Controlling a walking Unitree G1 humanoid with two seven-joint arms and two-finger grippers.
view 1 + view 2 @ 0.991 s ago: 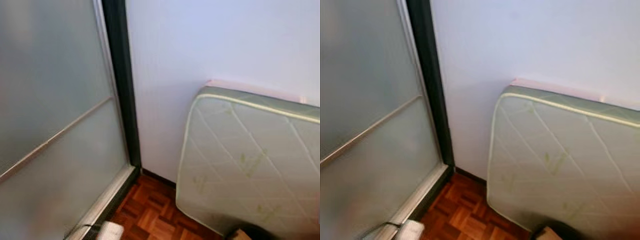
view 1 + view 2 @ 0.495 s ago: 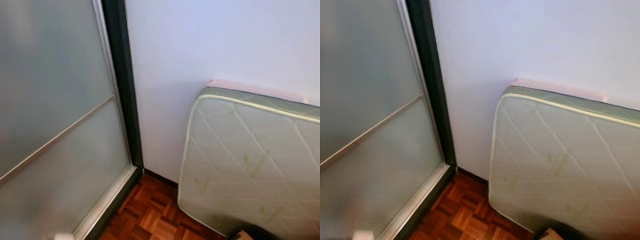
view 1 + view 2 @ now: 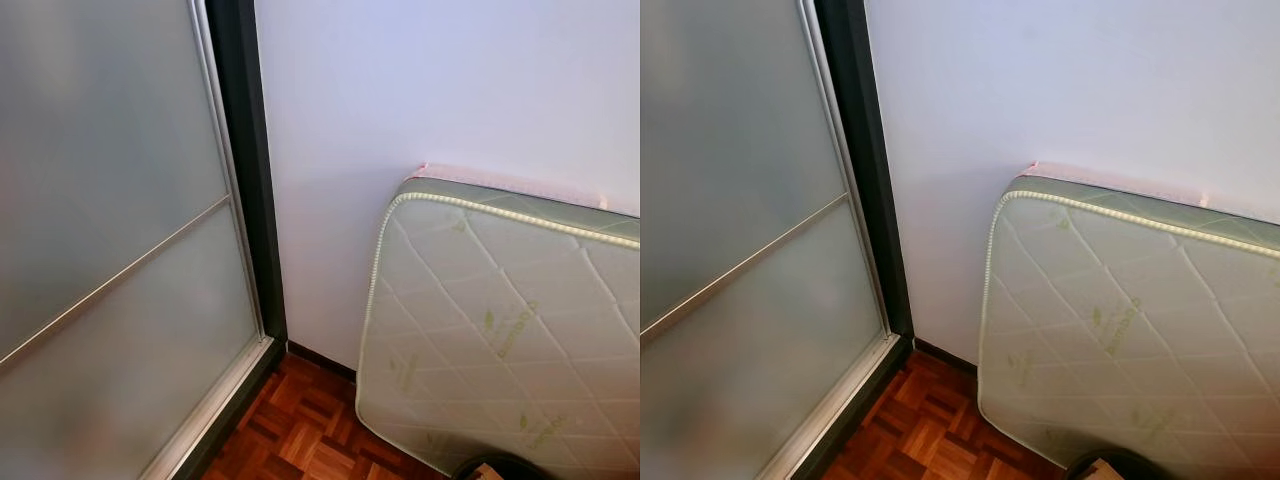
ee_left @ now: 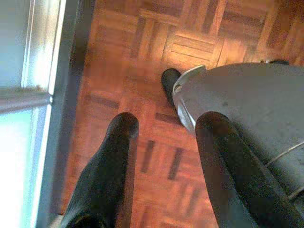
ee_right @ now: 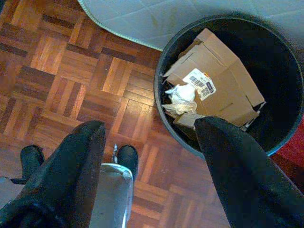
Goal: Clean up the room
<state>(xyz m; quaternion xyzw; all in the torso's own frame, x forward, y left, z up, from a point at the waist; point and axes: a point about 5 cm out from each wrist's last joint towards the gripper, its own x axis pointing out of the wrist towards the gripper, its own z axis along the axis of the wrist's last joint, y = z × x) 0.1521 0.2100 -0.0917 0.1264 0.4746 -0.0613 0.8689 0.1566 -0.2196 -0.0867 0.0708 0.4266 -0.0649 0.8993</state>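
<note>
Nearest to me, my left gripper (image 4: 164,128) hangs low over the parquet floor (image 4: 142,95) with its 2 fingers spread wide and nothing between them; beside it I see my own silver leg and a dark foot. My right gripper (image 5: 149,130) is likewise wide apart and empty, poised just above the near rim of the black bin (image 5: 164,114). In the bin lie a folded cardboard box (image 5: 216,71) with a printed label and a crumpled white paper (image 5: 180,95).

I judge that I am between pick-ups: both grippers carry nothing, so the step in hand is finding the next piece of litter. That calls for turning away from this corner and looking down over more floor.

Further off, a quilted mattress (image 3: 500,330) leans on its edge against the white wall (image 3: 420,90), with a frosted sliding door (image 3: 110,250) on the left. The bin's rim barely shows at the head view's bottom edge, the mattress is cut off on the right, and I cannot read the label.
</note>
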